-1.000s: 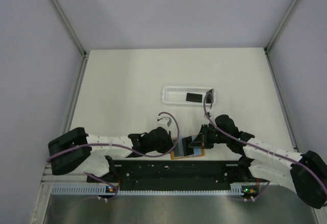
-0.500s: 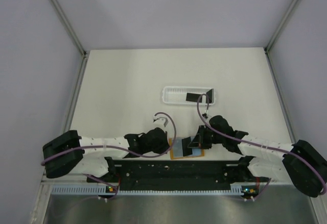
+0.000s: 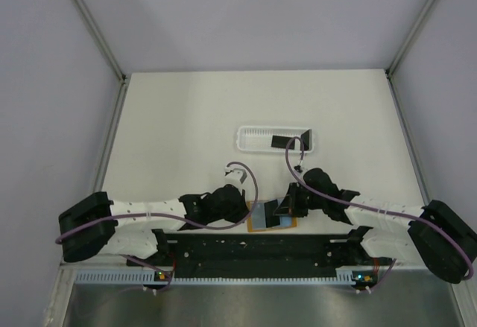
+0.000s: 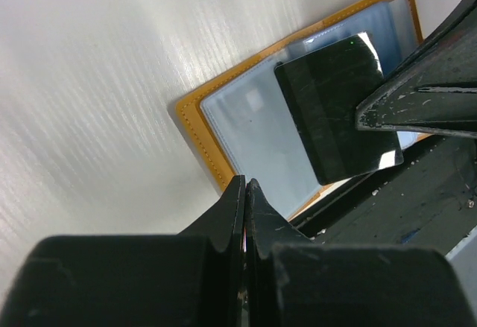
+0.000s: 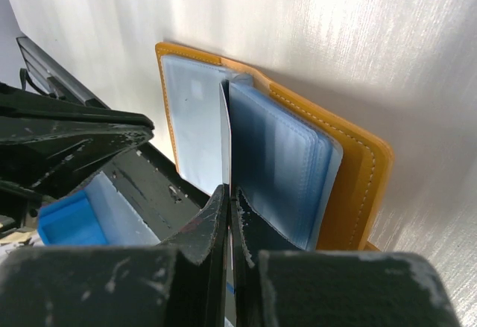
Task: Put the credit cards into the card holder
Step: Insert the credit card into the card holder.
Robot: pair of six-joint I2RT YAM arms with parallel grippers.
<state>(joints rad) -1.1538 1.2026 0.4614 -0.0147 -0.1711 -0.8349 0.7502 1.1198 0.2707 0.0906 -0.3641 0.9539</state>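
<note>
Left end effector (image 4: 244, 187) closed; right end effector (image 5: 227, 191) clamps credit card (image 4: 328, 107) over card holder (image 4: 246, 129) on table (image 3: 186, 111).

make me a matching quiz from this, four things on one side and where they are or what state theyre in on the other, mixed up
1 card holder
2 credit card in the right gripper
3 white tray
4 left gripper

a shut, tips at an orange edge
b lying open, pale sleeves showing
c pinched at one edge, over the sleeves
d farthest back, holds a dark card

Pairs: 1-b, 2-c, 3-d, 4-a
</note>
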